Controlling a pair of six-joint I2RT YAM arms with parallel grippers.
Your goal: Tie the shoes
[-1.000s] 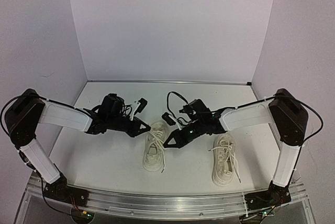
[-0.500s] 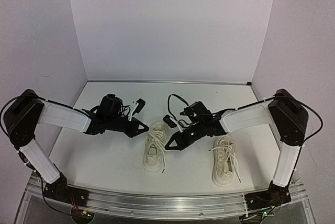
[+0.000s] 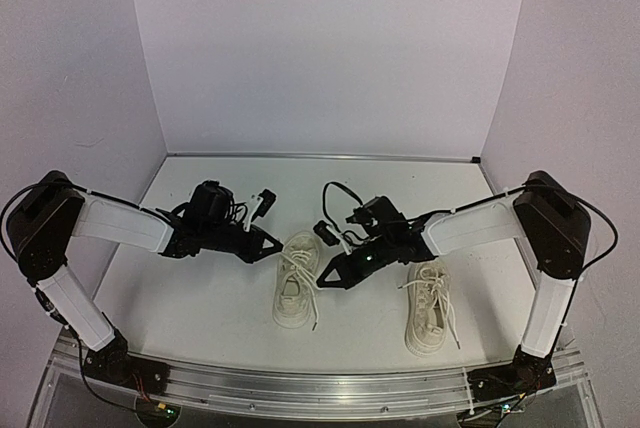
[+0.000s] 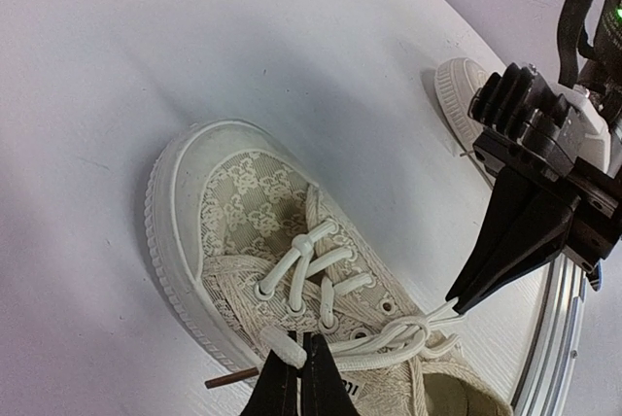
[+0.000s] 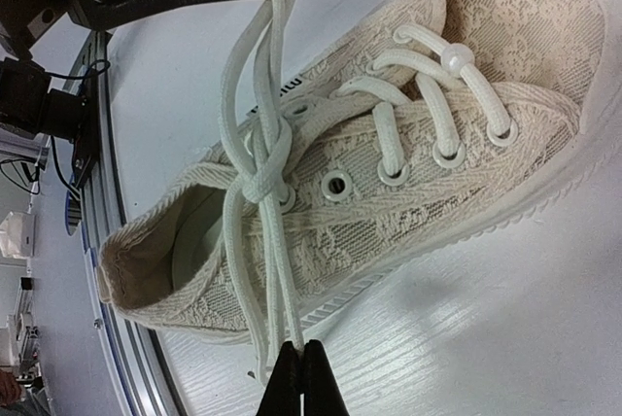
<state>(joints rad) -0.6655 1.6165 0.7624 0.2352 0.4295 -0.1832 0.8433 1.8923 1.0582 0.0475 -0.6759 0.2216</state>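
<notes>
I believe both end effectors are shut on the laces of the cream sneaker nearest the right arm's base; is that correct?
No: the top external view shows the left end effector and right end effector shut on the white laces of the middle cream-white sneaker, not the right-hand sneaker.

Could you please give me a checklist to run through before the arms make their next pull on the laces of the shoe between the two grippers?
1. Left gripper shut on the laces: ok.
2. Right gripper shut on the strands running down from the shoe: ok.
3. Laces crossed into a first knot near the top eyelets: ok.
4. Knot drawn fully snug: cannot tell.
5. Shoe sitting on its sole on the table: ok.
6. Other shoe apart from both grippers, laces loose: ok.
</notes>
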